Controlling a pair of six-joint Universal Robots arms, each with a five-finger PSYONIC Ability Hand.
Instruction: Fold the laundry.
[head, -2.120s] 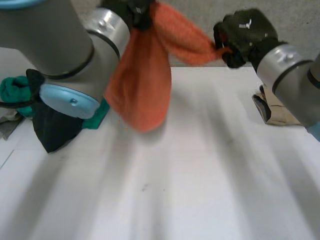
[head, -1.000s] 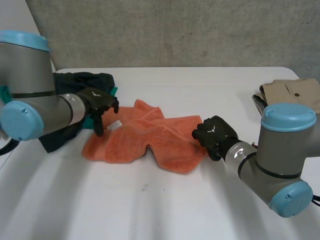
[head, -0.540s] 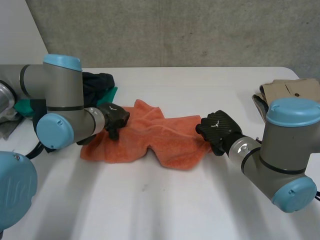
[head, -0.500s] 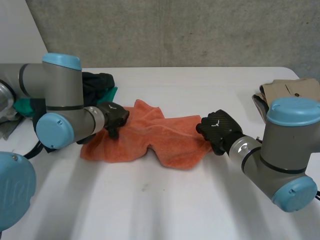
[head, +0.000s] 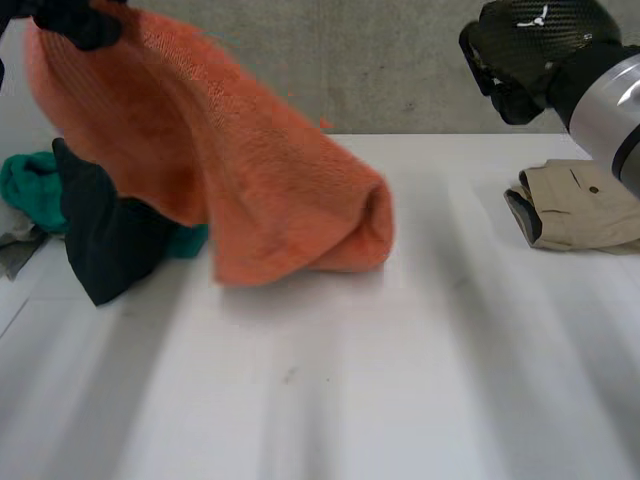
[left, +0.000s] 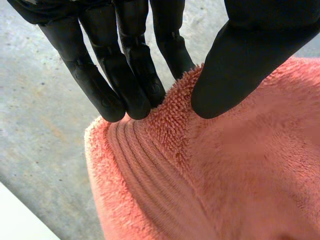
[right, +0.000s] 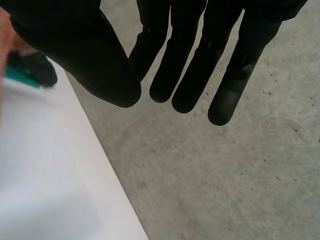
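Lifting the orange terry towel (head: 250, 180) off the white tabletop (head: 400, 380), one-handed now. Half a second ago it lay crumpled flat with both hands on it. My left hand (head: 75, 20) is now high at the far left with one end, and my right hand (head: 530, 45) has let go and risen clear.

Left wrist view: fingers (left: 117, 85) and thumb pinched on the towel's ribbed hem. Right wrist view: fingers (right: 187, 65) straight, slightly apart, holding nothing.

The towel hangs slantwise from my left hand, with its lower end bunched over the middle of the tabletop. I can't tell whether that end touches.

My read: no fold made yet. This looks like a re-spread, and the right hand needs to catch a second corner before the towel can lie flat.

Hard to make out:
- My left hand is mostly cut off in the head view.
- The towel is smeared by motion, so I can't say which corner I hold.
- It partly covers the black garment (head: 105, 240) and teal cloth (head: 30, 175) behind it.
- The folded beige garment (head: 585, 205) sits well apart, partly hidden by my right arm.
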